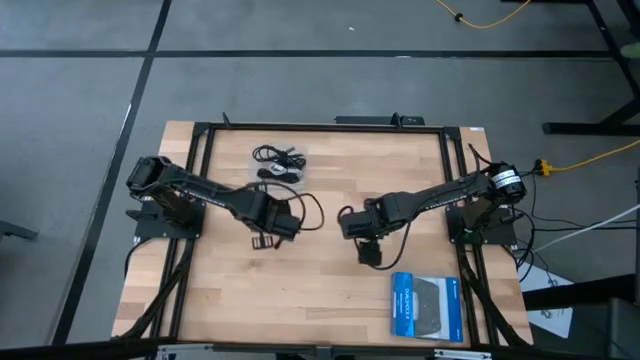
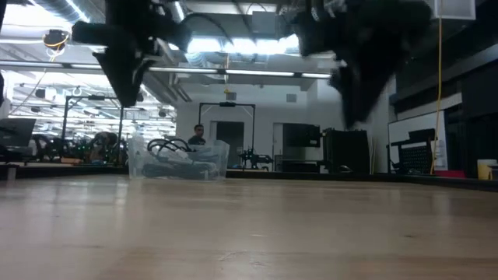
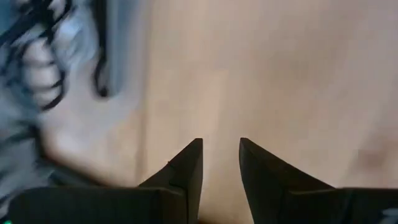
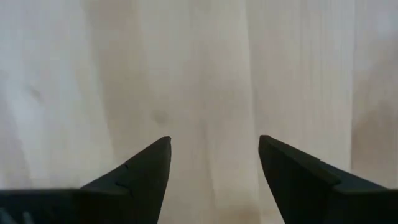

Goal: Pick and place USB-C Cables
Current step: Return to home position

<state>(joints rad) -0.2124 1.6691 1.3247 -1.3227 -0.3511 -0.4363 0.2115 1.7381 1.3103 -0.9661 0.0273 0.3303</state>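
The USB-C cables [image 1: 278, 162] lie as a loose black and silver-white heap near the table's far edge, left of centre. In the low view the cables [image 2: 179, 158] sit in a clear plastic bin. My left gripper [image 1: 263, 239] hovers over bare wood on the near side of the heap, open with a narrow gap [image 3: 221, 149]; the cables [image 3: 37, 62] show blurred off to one side. My right gripper [image 1: 370, 256] hangs over the table's middle, open wide [image 4: 214, 144], with only wood beneath it. Both are raised clear of the tabletop in the low view.
A blue box [image 1: 427, 305] lies flat near the table's near right corner. A black frame [image 1: 320, 126] runs along the far edge and down both sides. A yellow cord [image 1: 585, 155] trails on the floor beyond the right edge. Bare wood [image 1: 320, 290] spans the near middle.
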